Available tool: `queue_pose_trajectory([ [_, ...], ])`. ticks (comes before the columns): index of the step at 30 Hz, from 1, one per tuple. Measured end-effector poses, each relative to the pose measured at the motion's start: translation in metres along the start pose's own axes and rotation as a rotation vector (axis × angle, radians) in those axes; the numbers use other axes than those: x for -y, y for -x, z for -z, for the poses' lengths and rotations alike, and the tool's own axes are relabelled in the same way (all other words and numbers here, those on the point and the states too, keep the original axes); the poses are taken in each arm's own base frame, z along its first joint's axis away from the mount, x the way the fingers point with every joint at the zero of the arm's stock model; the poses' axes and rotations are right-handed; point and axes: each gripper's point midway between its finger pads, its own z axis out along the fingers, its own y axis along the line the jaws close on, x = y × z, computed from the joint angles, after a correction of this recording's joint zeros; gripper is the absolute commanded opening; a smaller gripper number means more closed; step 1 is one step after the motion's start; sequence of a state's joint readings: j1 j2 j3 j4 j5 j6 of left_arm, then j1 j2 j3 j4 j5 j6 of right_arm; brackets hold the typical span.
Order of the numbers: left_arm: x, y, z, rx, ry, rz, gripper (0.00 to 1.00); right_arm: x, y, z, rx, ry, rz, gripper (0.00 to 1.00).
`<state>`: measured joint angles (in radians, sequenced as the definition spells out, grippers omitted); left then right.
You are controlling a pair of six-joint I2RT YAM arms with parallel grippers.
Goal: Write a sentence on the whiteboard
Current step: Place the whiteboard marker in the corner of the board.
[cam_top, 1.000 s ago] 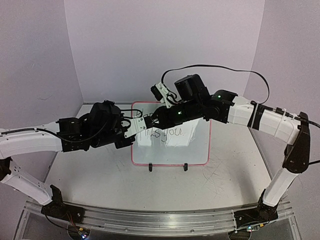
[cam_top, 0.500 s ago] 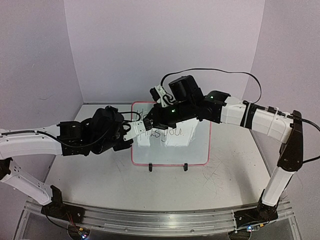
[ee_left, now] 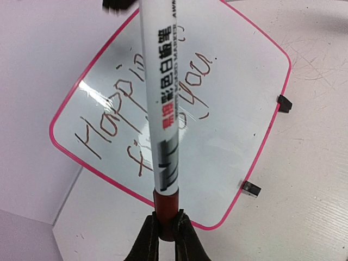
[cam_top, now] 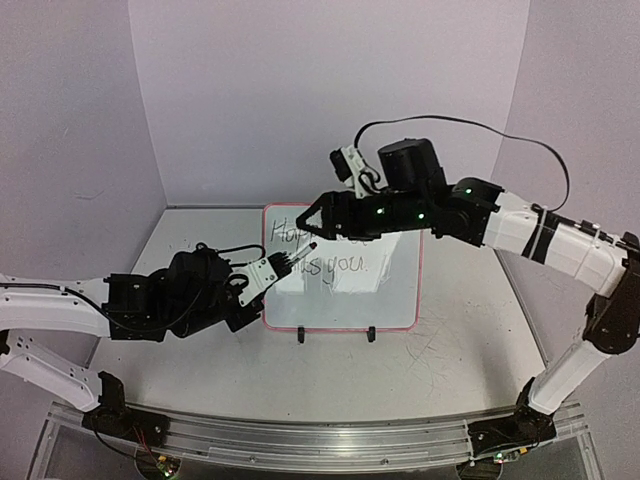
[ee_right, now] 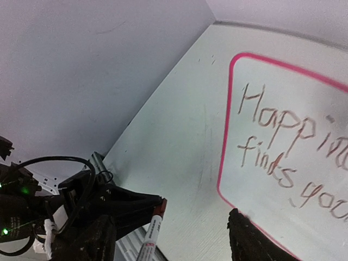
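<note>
Left pincer clamps marker; right pincer gapes.

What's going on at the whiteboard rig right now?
The left gripper has its jaws shut on the red end of a marker, whose barrel points out over the whiteboard. The sentence "Happiness finds you." is already written in two lines. The right gripper hovers over the board's upper part, jaws open, holding nothing.

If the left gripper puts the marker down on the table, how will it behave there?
The marker looks round and smooth, so it would probably roll. Its barrel appears stiff and likely light. The left gripper pinches only its red end, so it may pivot under side pressure.
</note>
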<state>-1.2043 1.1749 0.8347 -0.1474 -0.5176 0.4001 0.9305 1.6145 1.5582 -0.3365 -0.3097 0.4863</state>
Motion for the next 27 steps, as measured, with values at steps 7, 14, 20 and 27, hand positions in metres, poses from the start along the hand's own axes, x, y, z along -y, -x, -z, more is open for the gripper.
queue_pose_trajectory([
  [7, -0.019, -0.032, -0.001, -0.073, 0.077, 0.338, 0.00, 0.019, 0.068, 0.106, 0.308, -0.171, 0.089, 0.98],
  [14, -0.056, -0.114, 0.004, -0.276, 0.332, 0.930, 0.00, 0.026, 0.103, 0.216, 0.607, -0.389, 0.189, 0.98],
  [20, -0.027, -0.191, 0.000, -0.523, 0.436, 1.099, 0.00, 0.049, 0.096, 0.226, 0.625, -0.530, 0.245, 0.98],
  [27, 0.008, -0.231, -0.011, -0.701, 0.461, 1.126, 0.00, 0.063, 0.086, 0.228, 0.608, -0.601, 0.273, 0.98],
])
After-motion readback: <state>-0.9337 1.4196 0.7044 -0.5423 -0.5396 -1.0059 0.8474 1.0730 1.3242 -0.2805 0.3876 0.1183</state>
